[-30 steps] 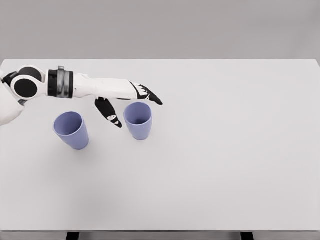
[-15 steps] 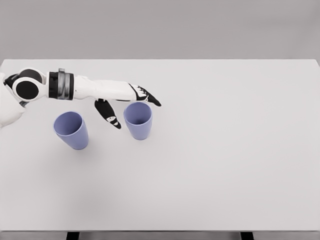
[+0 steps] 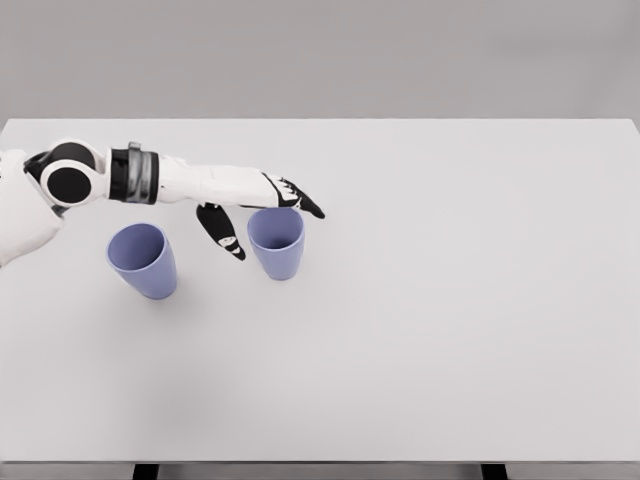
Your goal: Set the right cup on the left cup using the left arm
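White counter under a grey backdrop is shown carrying both cups. The right cup is seen upright, mouth up, directly below the fingers of the left hand, with the thumb hanging just off its wrist-side wall. The hand is spread and nothing is grasped. The left cup is set off to the left by the forearm, upright, apart from the first.

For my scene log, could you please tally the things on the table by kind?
Lavender cups: 2, the left cup and the right cup, both upright.
Robot hands over the table: 1, the left hand, open by the right cup.
Total: 3.
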Controlling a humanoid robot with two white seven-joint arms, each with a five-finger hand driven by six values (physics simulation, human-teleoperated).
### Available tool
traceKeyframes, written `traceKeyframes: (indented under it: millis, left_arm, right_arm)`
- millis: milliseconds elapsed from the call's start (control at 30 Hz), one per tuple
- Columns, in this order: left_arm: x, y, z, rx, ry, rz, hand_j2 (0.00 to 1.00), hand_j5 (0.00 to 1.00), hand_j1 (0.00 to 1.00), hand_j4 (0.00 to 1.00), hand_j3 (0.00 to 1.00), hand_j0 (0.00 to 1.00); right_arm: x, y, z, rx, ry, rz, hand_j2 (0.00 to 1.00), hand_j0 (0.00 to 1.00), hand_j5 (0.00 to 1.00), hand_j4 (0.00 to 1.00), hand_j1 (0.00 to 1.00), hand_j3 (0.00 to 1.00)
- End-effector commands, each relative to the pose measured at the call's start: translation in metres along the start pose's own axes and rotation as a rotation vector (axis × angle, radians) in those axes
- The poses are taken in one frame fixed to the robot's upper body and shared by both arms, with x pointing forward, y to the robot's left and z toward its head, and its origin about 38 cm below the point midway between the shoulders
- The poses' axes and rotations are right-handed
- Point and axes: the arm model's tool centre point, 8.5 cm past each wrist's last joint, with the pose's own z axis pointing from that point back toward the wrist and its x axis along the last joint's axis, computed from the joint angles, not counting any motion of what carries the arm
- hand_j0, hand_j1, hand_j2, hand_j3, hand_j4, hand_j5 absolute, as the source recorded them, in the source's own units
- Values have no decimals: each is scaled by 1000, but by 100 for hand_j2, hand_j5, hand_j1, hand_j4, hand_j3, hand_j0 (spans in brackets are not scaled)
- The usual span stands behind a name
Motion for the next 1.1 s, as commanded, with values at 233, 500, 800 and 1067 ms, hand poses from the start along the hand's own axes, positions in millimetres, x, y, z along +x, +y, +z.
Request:
traceKeyframes:
  millis: [233,500,800,1067]
  left_arm:
    - [0,-9,-10,-16,-5,3,93,93,93,93,93,93]
    - [-1,-3,-2,14,3,7,58,58,58,58,58,58]
    - [23,18,30,81,-52,-14,58,58,58,58,58,58]
    - [46,40,88,128,-44,-51,58,58,58,58,58,58]
  right_arm:
    - [0,0,0,0,0,0,100,100,100,100,100,100]
    - [0,0,0,0,0,0,100,100,100,100,100,100]
    - [0,0,0,0,0,0,100,100,100,100,100,100]
    - [0,0,0,0,0,0,100,100,100,100,100,100]
